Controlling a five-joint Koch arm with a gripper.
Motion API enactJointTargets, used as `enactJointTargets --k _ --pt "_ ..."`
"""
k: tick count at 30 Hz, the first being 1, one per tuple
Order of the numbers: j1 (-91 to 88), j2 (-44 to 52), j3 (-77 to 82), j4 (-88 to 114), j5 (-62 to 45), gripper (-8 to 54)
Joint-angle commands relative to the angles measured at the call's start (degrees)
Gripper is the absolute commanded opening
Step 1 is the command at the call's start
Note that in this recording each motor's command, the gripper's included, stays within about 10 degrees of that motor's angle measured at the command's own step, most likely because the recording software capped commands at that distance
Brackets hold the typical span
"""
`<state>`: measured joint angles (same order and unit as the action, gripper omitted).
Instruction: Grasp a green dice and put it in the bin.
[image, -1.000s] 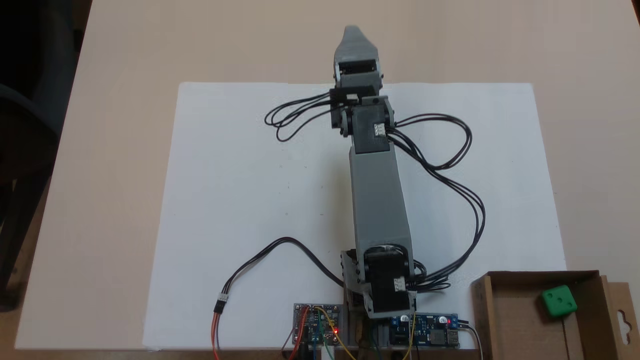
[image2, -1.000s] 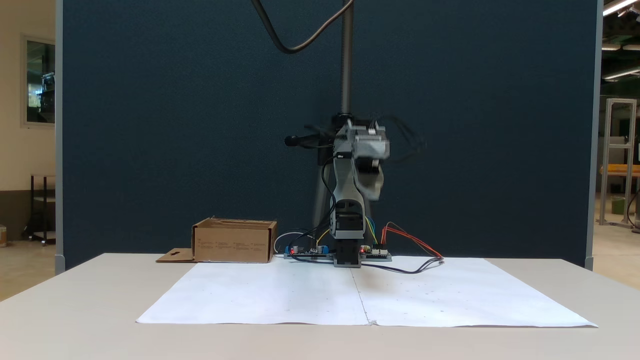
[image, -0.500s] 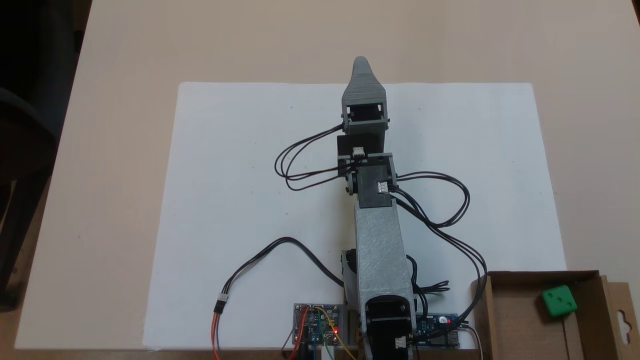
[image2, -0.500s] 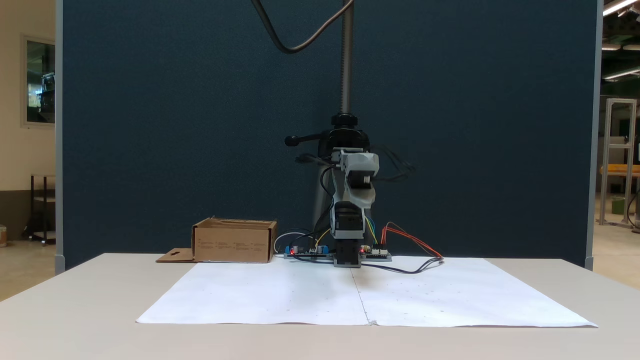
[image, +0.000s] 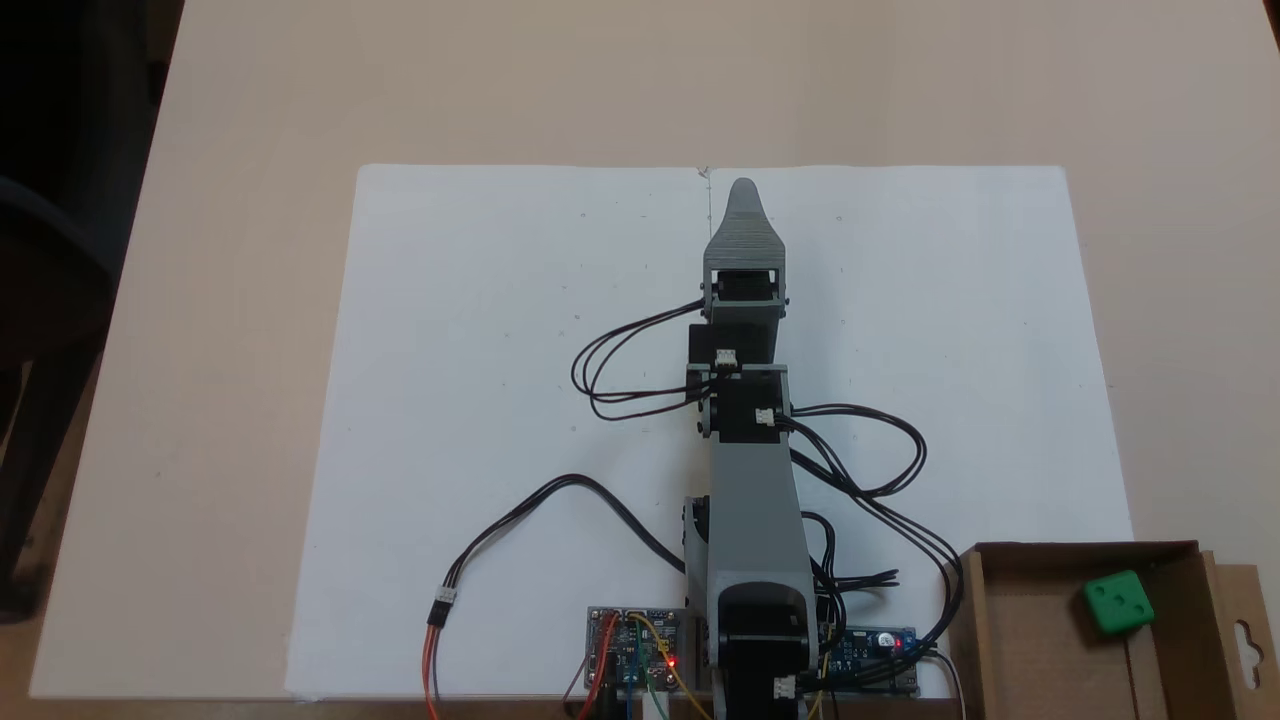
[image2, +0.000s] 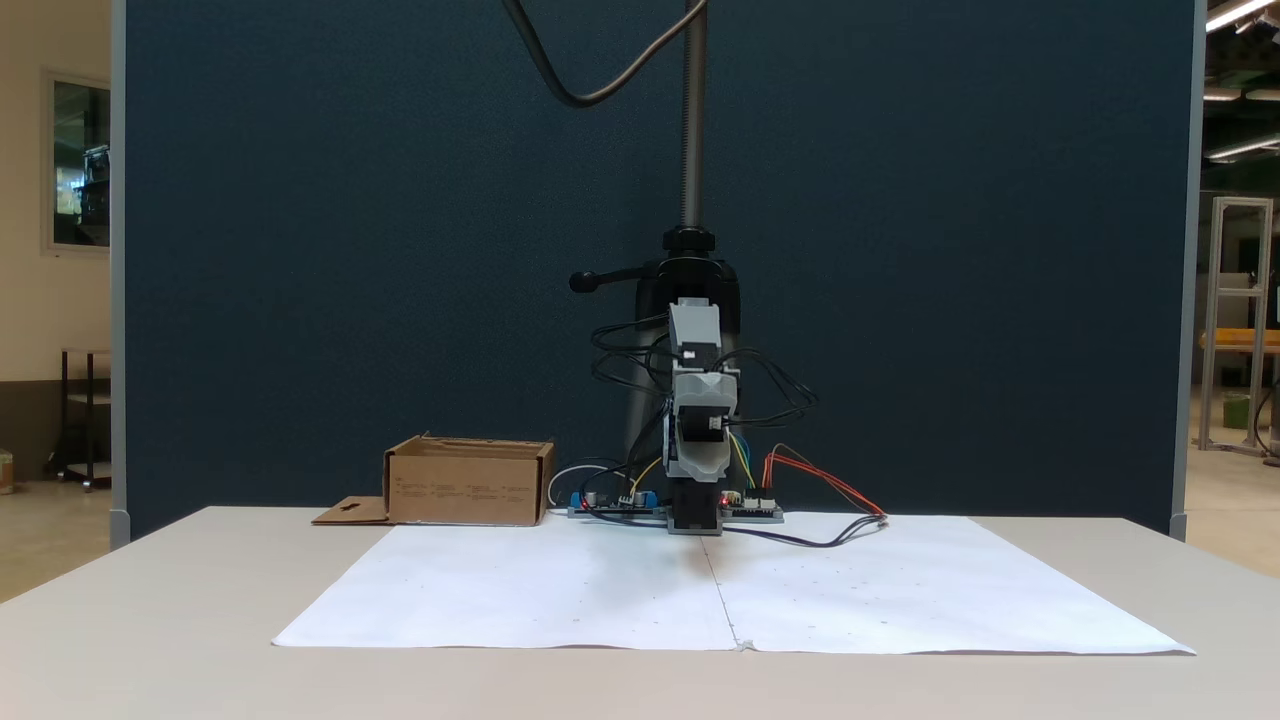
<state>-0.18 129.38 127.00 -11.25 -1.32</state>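
End effector (image: 744, 190) above paper (image: 480, 380), empty-looking.

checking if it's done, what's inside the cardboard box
In a fixed view from above, the green dice lies on the floor of the bin, near its far right corner. The picture's lower edge cuts off the bin's near part, so that stays unseen.

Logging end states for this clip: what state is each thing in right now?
green dice: lying inside the bin, near its right wall.
bin: open-topped, upright, side flap folded out flat.
gripper: over the white paper, holding nothing; part open.
control boards: red lights on.
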Motion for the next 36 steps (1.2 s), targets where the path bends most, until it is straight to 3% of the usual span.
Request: enactJointTargets --k 1,19,36 --pt "0.44 6.5 1.23 -9.56 -0.53 43.8" --pt "-0.18 6.59 34.89 -35.31 -4.66 43.3" --pt "-0.97 6.59 35.14 -59.13 -4.83 45.3"
